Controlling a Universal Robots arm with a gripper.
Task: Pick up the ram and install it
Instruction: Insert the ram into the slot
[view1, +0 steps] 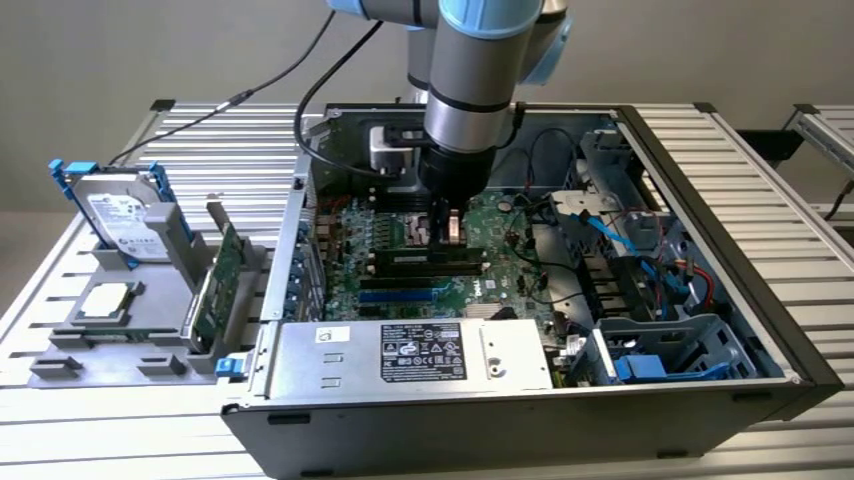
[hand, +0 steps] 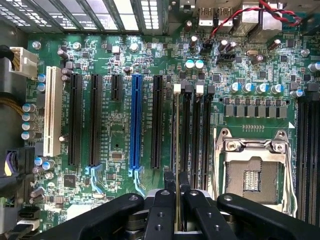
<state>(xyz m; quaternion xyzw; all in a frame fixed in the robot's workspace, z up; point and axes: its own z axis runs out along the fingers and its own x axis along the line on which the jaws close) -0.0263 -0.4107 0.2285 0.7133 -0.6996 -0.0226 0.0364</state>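
Jaws narrow, clamped across the flat faces of the ram. Stick held edge-on in the gripper, lined up with the black memory slots on the motherboard; cannot tell whether seated. Judged light, stiff, thin, likely to crack under twist; best held on the bare board, clear of the chips. Tight room: processor socket just beside the slots, long card slots on the other side. Case wall well apart.
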